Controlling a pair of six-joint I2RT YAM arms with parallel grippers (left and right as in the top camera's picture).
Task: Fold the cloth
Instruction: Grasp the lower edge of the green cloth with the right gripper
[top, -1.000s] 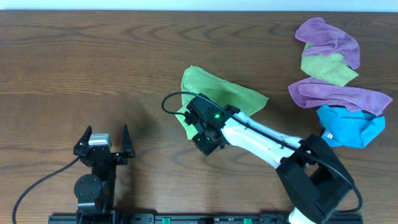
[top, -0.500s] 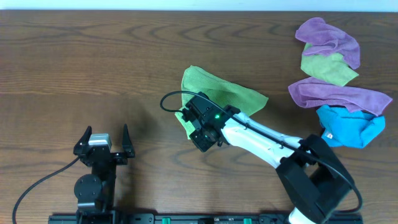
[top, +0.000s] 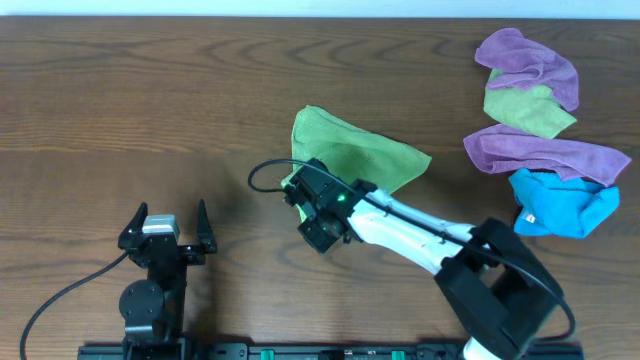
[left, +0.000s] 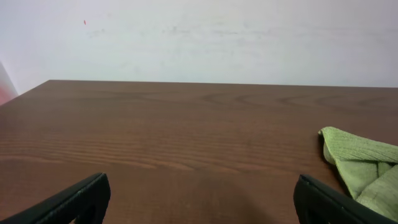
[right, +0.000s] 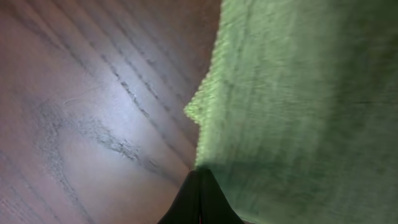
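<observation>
Cloth (top: 355, 150): lime-green, fuzzy, rumpled into a rough triangle with overlapping layers.
Right end effector (right: 199, 198): tips together at the cloth's edge; cannot tell whether they grip it.
Left end effector (top: 166, 228): apart, empty.

A dark brown wooden table (top: 150, 90) with a visible grain fills the overhead view; at its far right lies a group of cloths; a crumpled purple cloth (top: 530, 58) sits farthest back, touching a duller olive-green cloth (top: 525, 108); a second purple cloth (top: 545, 153) stretches below it, overlapping a bunched blue cloth (top: 560, 205) bearing a small white label (top: 527, 214); a pale wall (left: 217, 37) rises behind the table.
</observation>
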